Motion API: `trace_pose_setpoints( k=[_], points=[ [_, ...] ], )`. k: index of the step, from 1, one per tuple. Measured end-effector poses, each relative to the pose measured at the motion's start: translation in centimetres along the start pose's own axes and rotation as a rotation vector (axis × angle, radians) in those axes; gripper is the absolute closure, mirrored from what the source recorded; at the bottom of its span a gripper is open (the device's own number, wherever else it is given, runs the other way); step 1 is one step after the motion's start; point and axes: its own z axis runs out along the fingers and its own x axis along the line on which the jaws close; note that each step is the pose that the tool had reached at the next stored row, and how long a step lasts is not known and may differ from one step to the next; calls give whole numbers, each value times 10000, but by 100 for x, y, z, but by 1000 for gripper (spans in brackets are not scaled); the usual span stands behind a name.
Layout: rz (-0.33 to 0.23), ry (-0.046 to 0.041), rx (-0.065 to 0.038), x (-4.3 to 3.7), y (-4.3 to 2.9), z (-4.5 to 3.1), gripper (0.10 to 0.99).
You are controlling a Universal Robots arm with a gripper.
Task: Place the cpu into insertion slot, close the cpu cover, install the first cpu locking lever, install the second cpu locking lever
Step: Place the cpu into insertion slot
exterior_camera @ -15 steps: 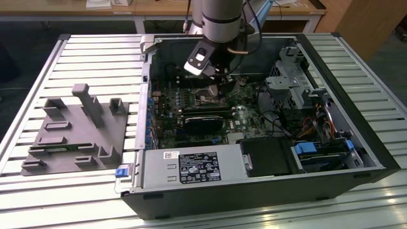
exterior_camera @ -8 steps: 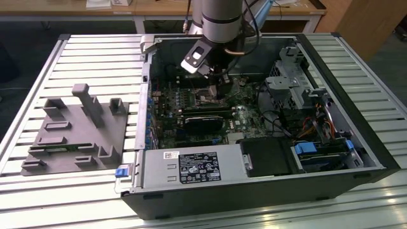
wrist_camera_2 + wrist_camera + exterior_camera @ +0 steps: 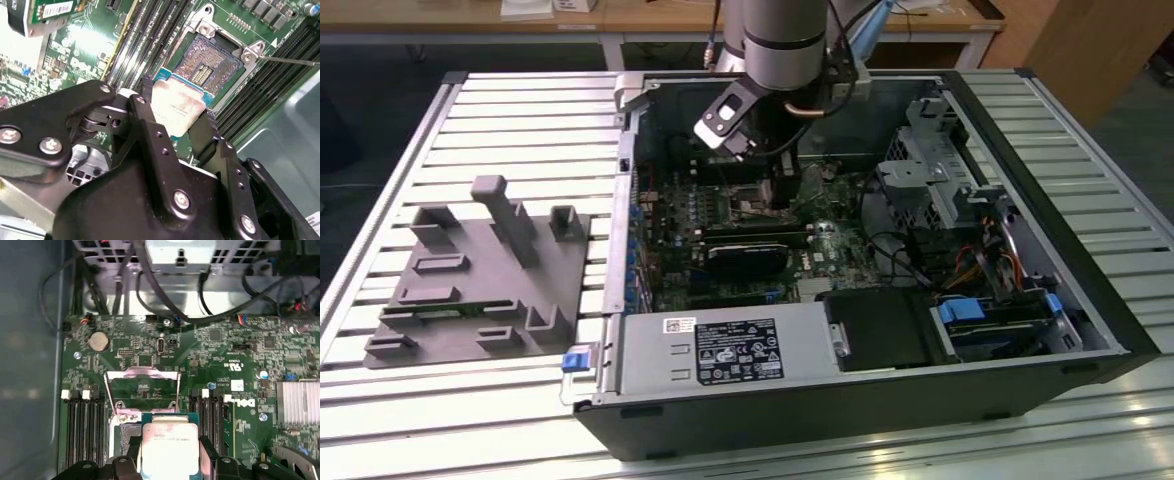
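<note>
I've got the gripper point(image 3: 176, 112) clamped on the chip point(image 3: 180, 102) near the bare socket point(image 3: 207, 62); cover point(image 3: 142, 374) stands open, nothing seated yet

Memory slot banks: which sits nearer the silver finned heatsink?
The black bank with green board beyond it; the other bank borders the grey case wall.

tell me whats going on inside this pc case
A robot arm is working over the motherboard of an opened computer case. Its claw grips the cpu by two opposite edges and holds it beside the insertion slot, not yet in it. The slot's contacts are exposed, and the cpu cover is swung open.
</note>
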Motion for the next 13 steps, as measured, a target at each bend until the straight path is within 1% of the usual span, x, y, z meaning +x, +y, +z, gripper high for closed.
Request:
trace_pose_setpoints(
  k=[3, 6, 13],
  points=[
    [3, 3, -8, 1, -2, 11, 545],
    [1, 1, -28, 0, -19, 24, 545],
    [-21, 6, -103, 34, -103, 80, 545]
  ],
)
